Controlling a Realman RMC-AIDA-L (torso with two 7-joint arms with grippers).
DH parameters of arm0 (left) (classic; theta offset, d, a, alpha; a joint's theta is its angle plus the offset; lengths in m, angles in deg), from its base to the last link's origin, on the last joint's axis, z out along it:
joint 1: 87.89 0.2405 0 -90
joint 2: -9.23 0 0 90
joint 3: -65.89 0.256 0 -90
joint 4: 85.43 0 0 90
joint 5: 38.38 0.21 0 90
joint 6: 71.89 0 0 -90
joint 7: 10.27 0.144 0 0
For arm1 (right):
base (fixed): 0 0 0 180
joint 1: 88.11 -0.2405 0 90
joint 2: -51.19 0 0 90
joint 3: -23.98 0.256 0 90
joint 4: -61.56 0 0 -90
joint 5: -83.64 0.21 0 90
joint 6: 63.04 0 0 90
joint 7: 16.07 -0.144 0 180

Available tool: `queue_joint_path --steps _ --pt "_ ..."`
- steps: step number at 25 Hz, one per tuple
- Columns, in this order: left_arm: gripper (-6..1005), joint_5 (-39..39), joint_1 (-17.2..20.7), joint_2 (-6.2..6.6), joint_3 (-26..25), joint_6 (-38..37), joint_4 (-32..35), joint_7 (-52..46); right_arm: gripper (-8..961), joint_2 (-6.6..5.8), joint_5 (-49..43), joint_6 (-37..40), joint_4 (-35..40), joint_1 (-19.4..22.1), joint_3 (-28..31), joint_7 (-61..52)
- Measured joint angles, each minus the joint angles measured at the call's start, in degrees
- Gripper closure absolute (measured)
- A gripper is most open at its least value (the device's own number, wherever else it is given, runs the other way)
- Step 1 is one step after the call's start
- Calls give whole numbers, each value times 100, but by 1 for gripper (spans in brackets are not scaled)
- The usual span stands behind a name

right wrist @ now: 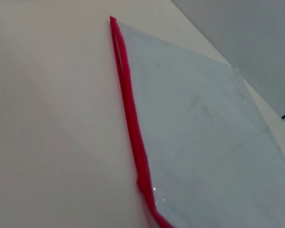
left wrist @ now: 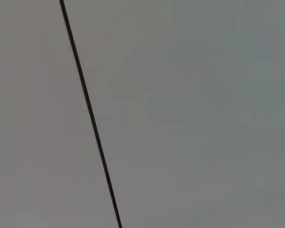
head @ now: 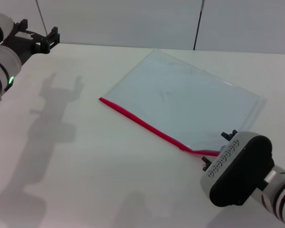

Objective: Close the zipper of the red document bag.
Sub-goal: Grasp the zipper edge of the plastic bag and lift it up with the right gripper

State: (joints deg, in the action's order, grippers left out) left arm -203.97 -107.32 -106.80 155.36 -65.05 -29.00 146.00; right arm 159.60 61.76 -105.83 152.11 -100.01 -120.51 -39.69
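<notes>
red document bag (head: pixel 180 102) flat on table (head: pixel 85 156), thin, floppy, slick | zipper (head: pixel 142 122) on near edge, we'd pin it, pull slider | right pincer (head: pixel 220 151) at its right end, fingers hidden, can't tell | left pincer (head: pixel 38 40) spread, parked far left

Two white-and-black arms, seen from the head view

The left arm (head: pixel 2 61) is a fat white cylinder ringed with thin black bands, a small green light glowing on its side, and it ends in a matte black bracket with short black prongs — the left gripper (head: pixel 38 40). The right arm (head: pixel 275 190) has the same white, black-banded sleeve, capped by a bulky black housing with a pale grey faceplate carrying a row of small dark marks; black tips — the right gripper (head: pixel 218 149) — jut from its edges.
</notes>
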Motion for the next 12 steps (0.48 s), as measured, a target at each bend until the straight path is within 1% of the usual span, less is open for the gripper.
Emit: queue_joint_path --steps 3,12 --pt "190 0 1 1 -33 3 0 0 197 51 -11 -18 -89 -32 -14 9" --pt "190 1 1 -6 -62 42 0 -39 198 308 -230 33 -638 -167 77 20"
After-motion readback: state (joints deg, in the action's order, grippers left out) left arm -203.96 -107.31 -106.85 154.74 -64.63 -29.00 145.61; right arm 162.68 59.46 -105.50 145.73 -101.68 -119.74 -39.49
